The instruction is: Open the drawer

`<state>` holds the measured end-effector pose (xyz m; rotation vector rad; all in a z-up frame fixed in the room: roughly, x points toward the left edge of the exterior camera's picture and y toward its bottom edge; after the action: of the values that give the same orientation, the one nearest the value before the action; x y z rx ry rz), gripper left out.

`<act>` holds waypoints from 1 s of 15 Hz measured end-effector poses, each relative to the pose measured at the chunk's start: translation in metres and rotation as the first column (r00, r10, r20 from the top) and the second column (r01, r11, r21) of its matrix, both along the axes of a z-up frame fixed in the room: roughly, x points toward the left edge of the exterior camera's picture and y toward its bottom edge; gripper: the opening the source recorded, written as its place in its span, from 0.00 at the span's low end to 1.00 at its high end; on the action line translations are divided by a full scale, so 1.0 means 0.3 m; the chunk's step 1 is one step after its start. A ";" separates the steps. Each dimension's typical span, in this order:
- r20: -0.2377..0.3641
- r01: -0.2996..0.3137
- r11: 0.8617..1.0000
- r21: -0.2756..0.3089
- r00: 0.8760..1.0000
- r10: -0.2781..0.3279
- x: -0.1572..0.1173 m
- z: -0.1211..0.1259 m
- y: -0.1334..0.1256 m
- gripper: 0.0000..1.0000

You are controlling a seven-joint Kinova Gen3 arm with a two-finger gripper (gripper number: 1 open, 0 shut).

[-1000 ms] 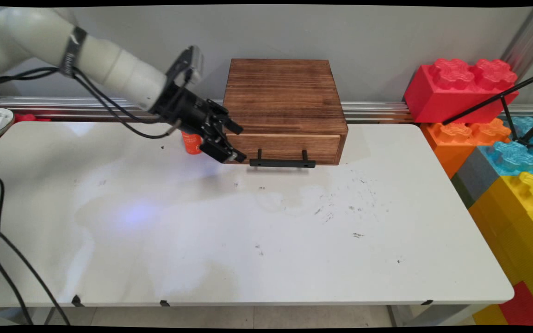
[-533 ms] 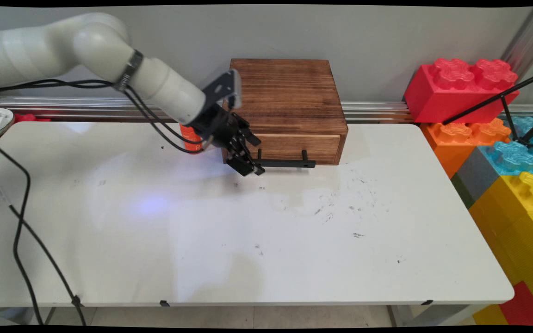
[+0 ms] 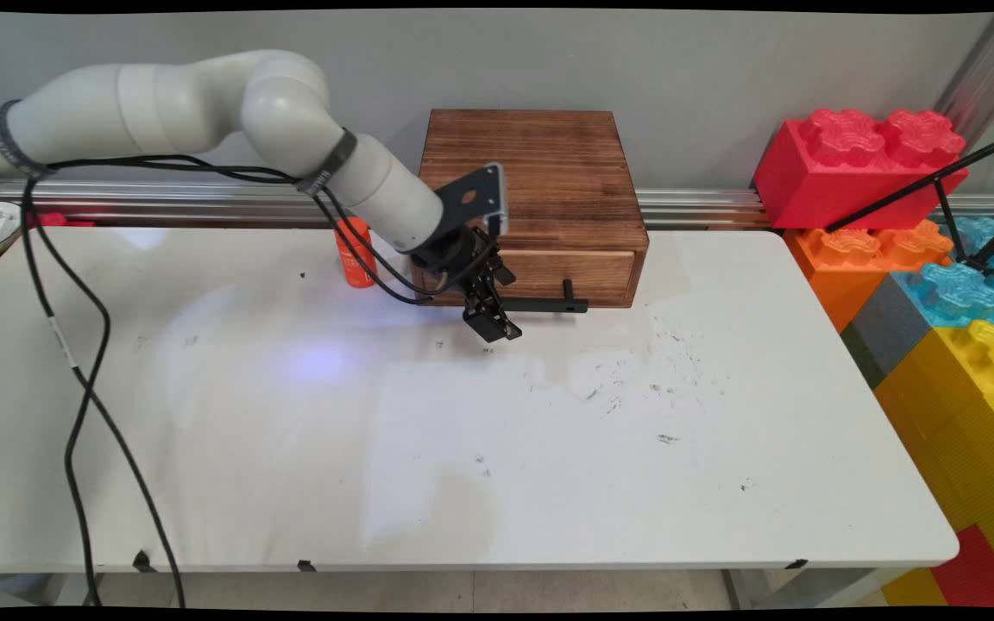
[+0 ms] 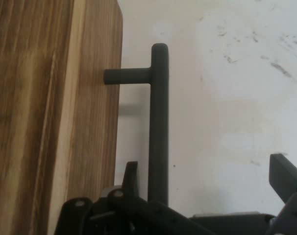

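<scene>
From above, my pincer (image 3: pixel 492 324) hangs at the left end of the black handle (image 3: pixel 540 304) on the wooden drawer box (image 3: pixel 531 185), an orange can (image 3: pixel 355 252) behind; bare worktop (image 3: pixel 462 448) lies toward the near edge.

From the hand, my fingers (image 4: pixel 130 178) gape wide, straddling the handle (image 4: pixel 158 127); I should centre on the bar, clear of the drawer front (image 4: pixel 94 112).

The gripper (image 3: pixel 493 325) hid the left end of the drawer handle (image 3: pixel 540 304); the hand view cut off the wooden drawer box (image 4: pixel 50 117).
</scene>
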<state>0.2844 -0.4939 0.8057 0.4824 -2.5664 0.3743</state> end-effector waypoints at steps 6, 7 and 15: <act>0.042 0.005 1.000 0.006 0.999 -0.005 -0.060 -0.052 -0.037 1.00; 0.045 0.004 1.000 0.008 0.999 -0.005 -0.065 -0.058 -0.039 1.00; 0.059 -0.005 1.000 0.027 0.998 0.004 -0.114 -0.118 -0.060 1.00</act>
<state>0.2501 -0.5119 0.7702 0.4941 -2.6308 0.3608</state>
